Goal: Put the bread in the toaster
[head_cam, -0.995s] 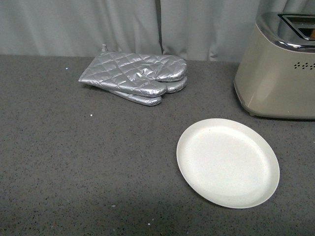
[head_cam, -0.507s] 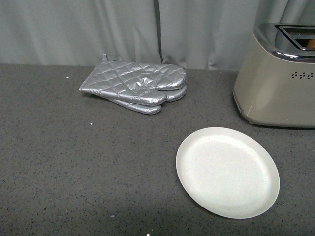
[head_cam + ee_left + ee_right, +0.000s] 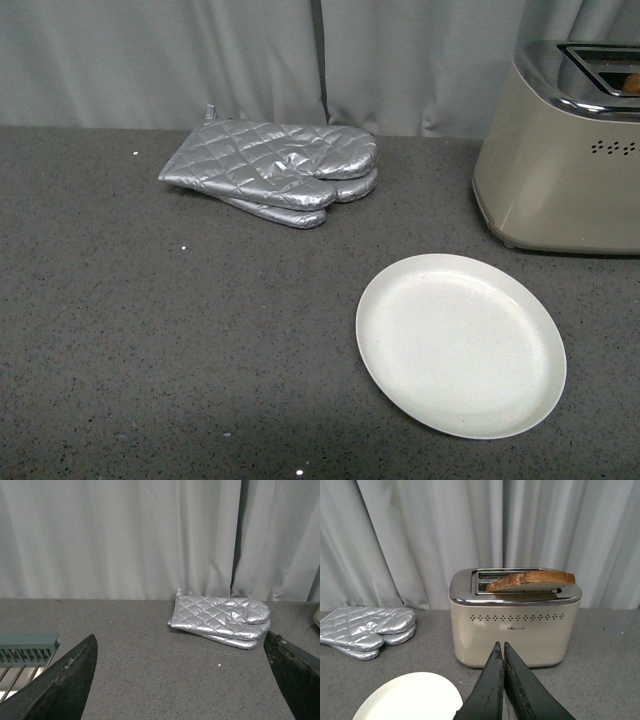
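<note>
On top of the toaster (image 3: 515,617), the bread (image 3: 532,580) lies tilted across a slot, seemingly only partly in. Right gripper (image 3: 504,652) is pressed together, empty, short of it. Left gripper (image 3: 180,680) is spread wide above the bench (image 3: 150,330), near silver oven mitts (image 3: 275,170); a white plate (image 3: 460,345) sits bare.

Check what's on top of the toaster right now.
The bread lies tilted across the toaster's chrome top, over the slots, not dropped in. Slot interiors beneath it are hidden.
</note>
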`<state>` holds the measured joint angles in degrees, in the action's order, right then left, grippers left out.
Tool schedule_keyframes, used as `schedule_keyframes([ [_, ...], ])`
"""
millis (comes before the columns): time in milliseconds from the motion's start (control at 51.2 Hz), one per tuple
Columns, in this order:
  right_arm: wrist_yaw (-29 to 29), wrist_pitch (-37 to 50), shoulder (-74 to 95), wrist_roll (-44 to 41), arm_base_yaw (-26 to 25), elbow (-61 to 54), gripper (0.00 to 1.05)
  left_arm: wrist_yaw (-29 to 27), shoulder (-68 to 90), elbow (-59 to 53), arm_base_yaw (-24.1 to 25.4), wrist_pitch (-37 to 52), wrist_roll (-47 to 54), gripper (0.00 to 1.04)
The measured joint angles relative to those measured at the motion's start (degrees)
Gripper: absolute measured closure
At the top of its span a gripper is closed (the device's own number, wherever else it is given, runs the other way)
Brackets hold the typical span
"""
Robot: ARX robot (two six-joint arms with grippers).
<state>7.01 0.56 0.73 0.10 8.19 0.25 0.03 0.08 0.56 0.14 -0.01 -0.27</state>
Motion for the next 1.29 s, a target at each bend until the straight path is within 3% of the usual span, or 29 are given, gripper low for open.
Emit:
schedule_keyframes([
  [78,-6.08,-0.52,-0.39,-0.02,-5.27,0.00,1.04,0.11,0.00,0.00,0.00,0.00,0.00,0.07],
  [156,-6.27,-0.55,-0.50,0.04,-7.61,0.02,1.04,0.04,0.00,0.00,0.00,0.00,0.00,0.07],
  [449,-6.88,-0.57,-0.48,-0.09,-8.00,0.02,1.02,0.00,0.00,0.00,0.00,0.00,0.00,0.07],
  [605,-6.88,-0.57,-0.48,-0.04,-8.00,0.02,0.78,0.00,0.00,0.00,0.00,0.00,0.02,0.07],
  [917,-6.91,-0.57,-0.48,0.00,-8.04,0.02,0.07,0.00,0.00,0.00,0.00,0.00,0.00,0.07],
  [1288,-6.91,-0.57,-0.48,0.00,-8.04,0.02,0.09,0.00,0.00,0.00,0.00,0.00,0.00,0.07],
])
